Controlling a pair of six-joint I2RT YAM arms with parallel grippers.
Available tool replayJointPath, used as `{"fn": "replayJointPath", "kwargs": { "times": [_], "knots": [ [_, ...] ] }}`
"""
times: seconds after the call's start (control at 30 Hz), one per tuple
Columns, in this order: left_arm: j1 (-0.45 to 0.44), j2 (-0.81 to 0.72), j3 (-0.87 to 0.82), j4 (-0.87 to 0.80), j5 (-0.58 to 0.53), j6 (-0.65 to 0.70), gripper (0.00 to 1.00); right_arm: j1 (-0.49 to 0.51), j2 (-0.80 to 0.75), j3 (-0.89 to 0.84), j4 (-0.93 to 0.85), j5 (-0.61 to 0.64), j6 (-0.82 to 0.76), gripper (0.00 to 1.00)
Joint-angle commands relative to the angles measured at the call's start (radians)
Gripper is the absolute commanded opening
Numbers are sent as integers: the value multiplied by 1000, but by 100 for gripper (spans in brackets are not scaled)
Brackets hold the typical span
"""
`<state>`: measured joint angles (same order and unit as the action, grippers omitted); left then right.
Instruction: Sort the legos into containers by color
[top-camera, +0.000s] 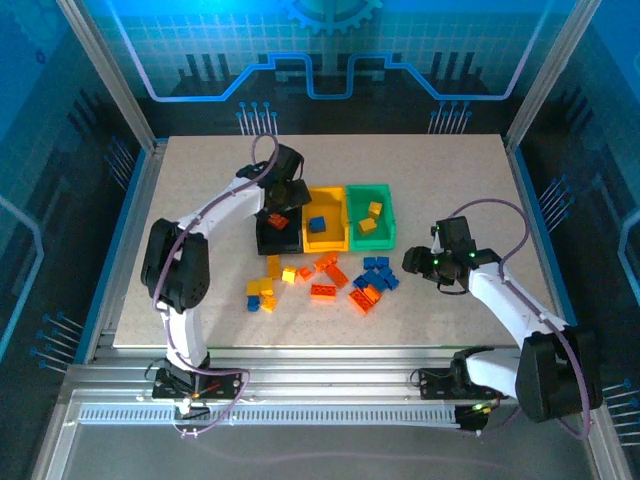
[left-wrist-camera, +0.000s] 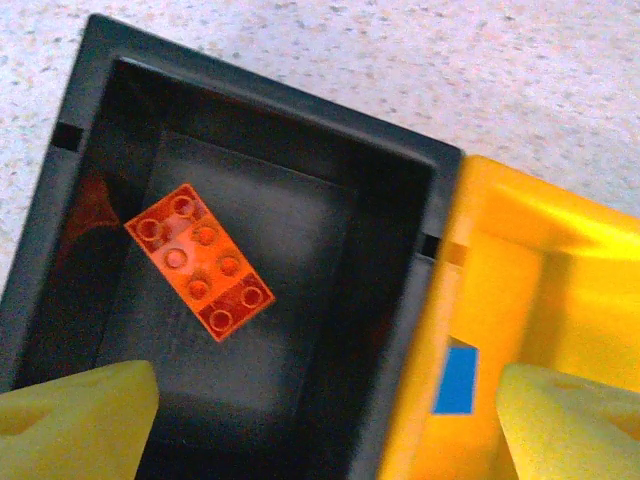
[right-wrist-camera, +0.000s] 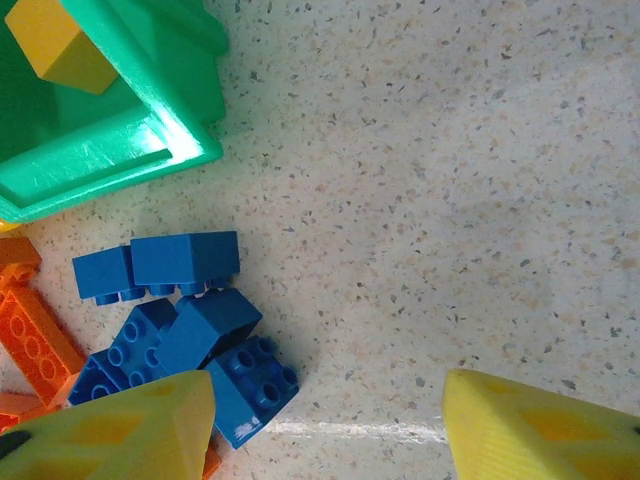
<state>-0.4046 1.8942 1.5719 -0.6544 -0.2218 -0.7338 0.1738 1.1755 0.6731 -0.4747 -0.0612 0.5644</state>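
Note:
My left gripper (top-camera: 279, 203) (left-wrist-camera: 320, 425) hangs open over the black container (left-wrist-camera: 250, 92) (top-camera: 262, 243). An orange lego (left-wrist-camera: 200, 262) (top-camera: 277, 220) lies flat on that bin's floor, free of the fingers. The yellow container (top-camera: 326, 243) (left-wrist-camera: 560, 260) beside it holds a blue lego (top-camera: 317, 224) (left-wrist-camera: 456, 380). The green container (top-camera: 389, 228) (right-wrist-camera: 110, 150) holds yellow legos (top-camera: 368, 219) (right-wrist-camera: 60, 45). Loose orange, yellow and blue legos (top-camera: 320, 282) lie in front of the bins. My right gripper (top-camera: 424, 263) (right-wrist-camera: 325, 430) is open, low over the table, just right of a cluster of blue legos (right-wrist-camera: 190, 330).
The three bins stand side by side at the table's middle. Orange legos (right-wrist-camera: 35, 335) lie left of the blue cluster. Bare speckled tabletop (right-wrist-camera: 450, 200) stretches to the right of the pile and behind the bins. Metal frame posts (top-camera: 110, 80) edge the table.

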Motion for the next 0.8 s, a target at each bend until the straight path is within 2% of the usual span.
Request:
{"fn": "replayJointPath", "kwargs": {
  "times": [0.0, 0.17, 0.3, 0.4, 0.6, 0.77],
  "knots": [
    [-30, -147, 5, 44, 77, 10, 98, 10, -22, 10, -39, -19, -20, 63],
    [-103, -331, -118, 95, 129, 16, 99, 109, -40, 15, -57, -68, -70, 63],
    [-173, -485, -299, 131, 123, 6, 99, 309, -33, 42, -44, -58, -125, 63],
    [-187, -613, -455, 124, 109, -27, 99, 453, 12, 91, -21, -19, -147, 62],
    [-187, -865, -676, 35, 60, -64, 99, 631, 253, 292, 4, -21, -247, 62],
    [-181, -1024, -766, -25, 43, -88, 99, 679, 484, 455, 10, -53, -285, 62]
  ]
}}
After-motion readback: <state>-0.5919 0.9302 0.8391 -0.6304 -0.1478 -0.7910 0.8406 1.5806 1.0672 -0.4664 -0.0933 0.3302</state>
